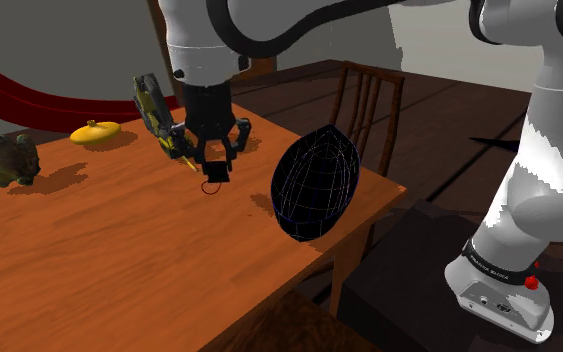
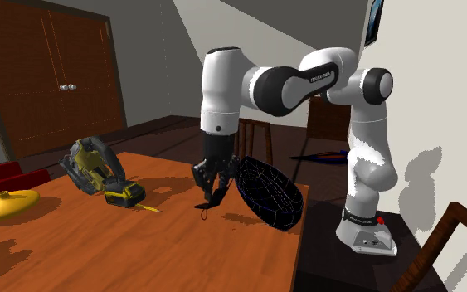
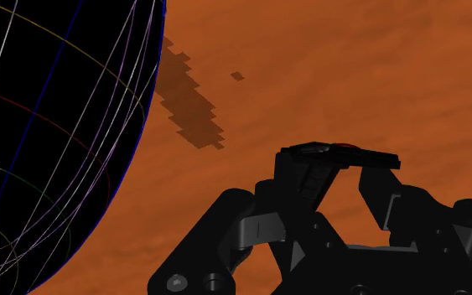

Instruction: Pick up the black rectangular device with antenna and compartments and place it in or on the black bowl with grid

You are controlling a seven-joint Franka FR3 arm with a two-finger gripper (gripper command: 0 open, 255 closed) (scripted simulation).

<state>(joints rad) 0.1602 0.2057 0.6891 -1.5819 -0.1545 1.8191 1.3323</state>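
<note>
While the gripper hangs close over the wooden table, the black device sits clamped between its fingertips. It is a small, flat, dark slab with a thin loop dangling under it. The white arm holds the hand pointing straight down, with both fingers pressed onto the slab. Just beside the gripper, toward the stand, the black bowl with pale grid lines stands tipped on its edge. On the gripper's opposite side lies a yellow-and-black power saw, with a yellow disc and a greenish figure farther off. A chair stands beyond the bowl.
</note>
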